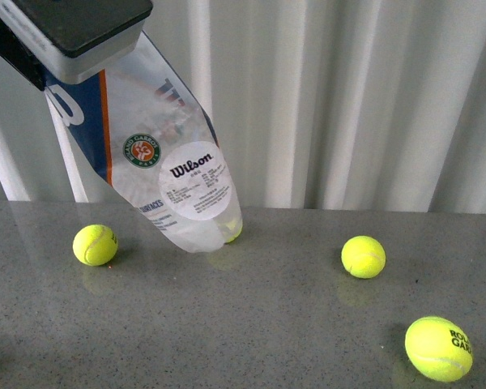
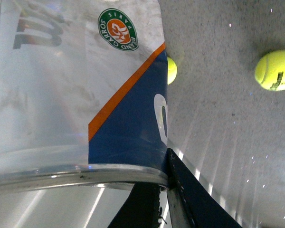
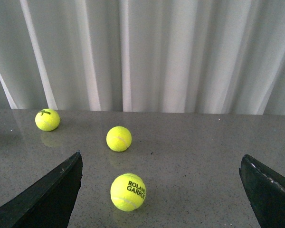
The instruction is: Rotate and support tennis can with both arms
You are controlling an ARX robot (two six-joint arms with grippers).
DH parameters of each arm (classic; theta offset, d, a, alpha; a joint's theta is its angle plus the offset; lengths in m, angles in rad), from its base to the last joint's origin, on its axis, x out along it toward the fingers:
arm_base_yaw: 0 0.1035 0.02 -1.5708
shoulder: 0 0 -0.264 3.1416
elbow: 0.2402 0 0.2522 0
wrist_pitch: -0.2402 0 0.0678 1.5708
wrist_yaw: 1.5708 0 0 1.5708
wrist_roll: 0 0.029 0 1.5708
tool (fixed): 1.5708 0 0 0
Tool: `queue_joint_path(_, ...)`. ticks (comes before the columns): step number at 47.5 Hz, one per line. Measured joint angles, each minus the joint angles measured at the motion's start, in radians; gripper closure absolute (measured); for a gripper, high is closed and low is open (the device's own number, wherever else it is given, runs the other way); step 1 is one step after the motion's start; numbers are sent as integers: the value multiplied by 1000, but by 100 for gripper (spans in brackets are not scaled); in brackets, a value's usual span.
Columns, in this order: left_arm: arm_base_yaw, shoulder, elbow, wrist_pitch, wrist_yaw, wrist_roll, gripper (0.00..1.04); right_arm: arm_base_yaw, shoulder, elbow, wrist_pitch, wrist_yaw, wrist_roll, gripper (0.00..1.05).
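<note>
Your left claw [image 1: 71,36] was closed on the rim end of the can [image 1: 166,174]. The can hung tilted, with its metal rim high on the left and its closed end low, right at the table [image 1: 259,324]; I could not tell whether it touched. One ball [image 1: 234,232] sat just behind that low end. Your right claw [image 3: 160,164] stood wide open and empty, well apart from the can, with a lettered ball [image 3: 128,192] on the table close ahead of it. As I judged it, the can hung from one end only, and the clear plastic looked slippery. The sound way was to bring the right claw across above the loose balls and set its fingers around the lower body of the can. You then needed to close gently so as not to dent the wall. Only after that should you have turned the left wrist slowly, with both arms moving together.
</note>
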Motion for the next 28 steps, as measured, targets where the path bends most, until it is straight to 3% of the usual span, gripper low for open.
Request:
queue_joint_path(9,-29,17,-8,-43,-40,92,101,0,0,0,0,0,0,7)
queue_joint_path(28,-88,47,-196,119,-24,94,101,0,0,0,0,0,0,7)
